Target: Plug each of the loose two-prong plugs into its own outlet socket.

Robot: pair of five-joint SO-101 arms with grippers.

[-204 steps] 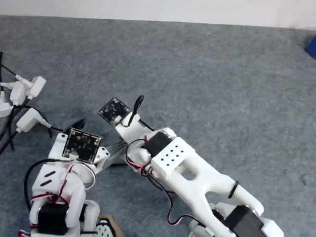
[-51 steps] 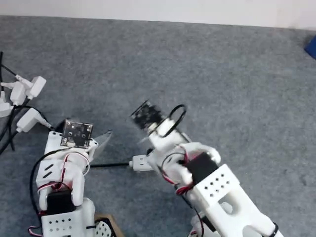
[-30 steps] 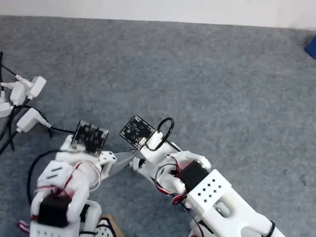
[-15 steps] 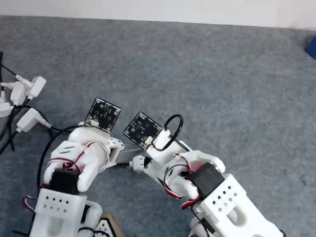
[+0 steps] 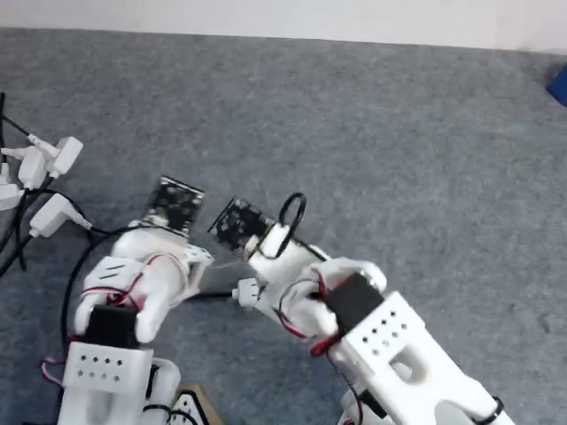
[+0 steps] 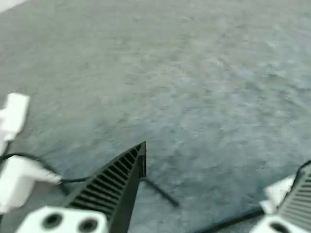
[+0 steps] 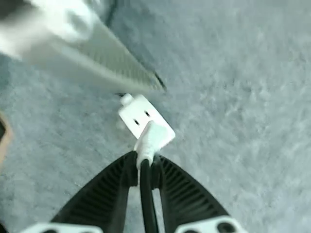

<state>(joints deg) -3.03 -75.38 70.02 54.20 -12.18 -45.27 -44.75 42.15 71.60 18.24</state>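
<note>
Here the right gripper (image 7: 143, 167) is closed tight on a white two-prong plug (image 7: 151, 137) and its black cord (image 7: 146, 194), the jaws pinching just behind the plug body. The plug's front end is held above the white outlet socket (image 7: 138, 116), which lies flat on the grey tabletop (image 7: 243, 73). The prongs are not in the slots. In the high view the outlet socket sits at the lower centre of the frame, between the two arms, with a black cable (image 5: 208, 296) running from it toward the left arm. The left gripper (image 6: 223, 160) holds nothing, its jaws spread wide above bare tabletop, near the outlet socket. Further loose plugs (image 5: 51, 215) with black leads lie bunched at the left edge of the high view, well apart from both grippers. The tabletop has a grey, felt-like covering. A pale wall strip (image 5: 283, 18) runs along the top of the frame, and a blue object (image 5: 558, 84) pokes in at the right edge.
</note>
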